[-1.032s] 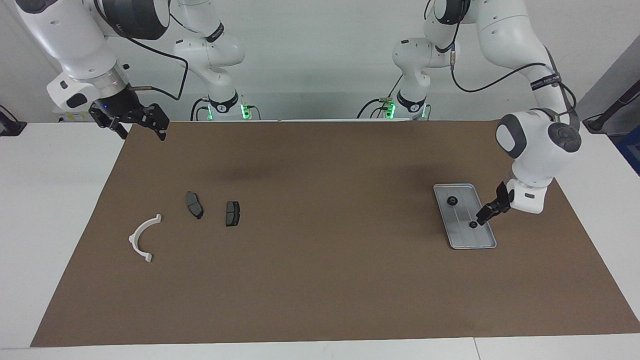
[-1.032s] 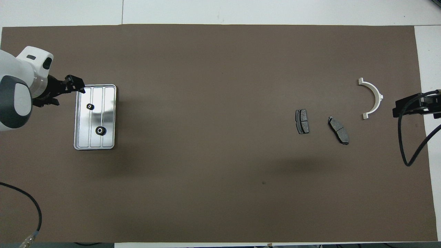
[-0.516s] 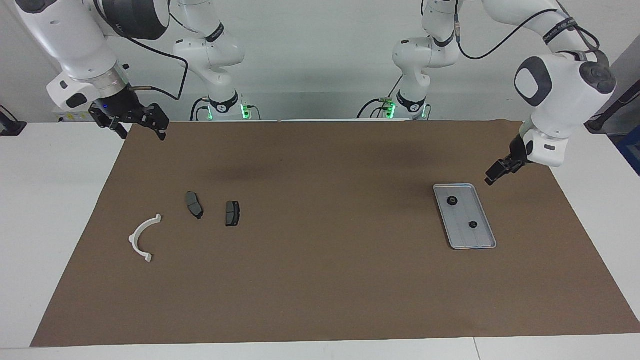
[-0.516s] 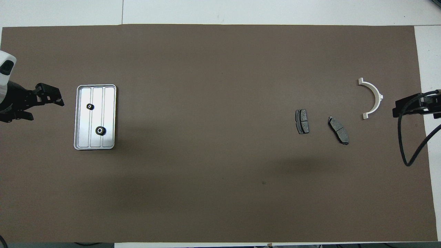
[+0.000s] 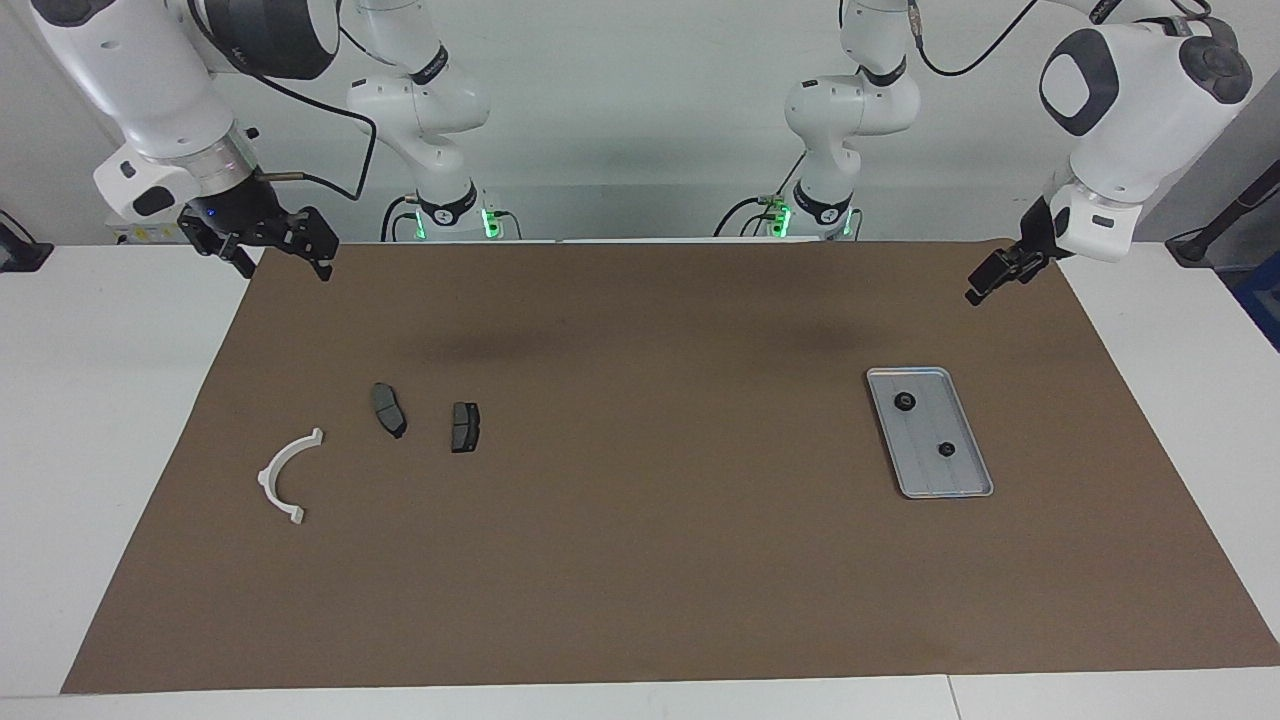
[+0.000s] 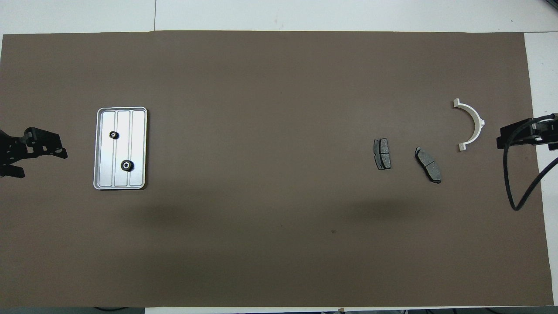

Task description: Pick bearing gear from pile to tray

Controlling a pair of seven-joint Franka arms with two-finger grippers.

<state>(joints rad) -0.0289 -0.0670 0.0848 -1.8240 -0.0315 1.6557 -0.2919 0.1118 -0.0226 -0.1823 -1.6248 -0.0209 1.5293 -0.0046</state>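
Bearing gears [image 5: 904, 402], 2, lie in tray [image 5: 968, 489]; left tool [image 5: 990, 273] hangs released, right tool [image 5: 268, 243] too.

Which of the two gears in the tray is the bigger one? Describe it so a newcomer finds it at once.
Find the silver tray on the brown mat, toward the left arm's end. Two black gears lie in it, apart. The bigger gear is the one nearer the robots, with a pale centre; the smaller gear lies farther away.
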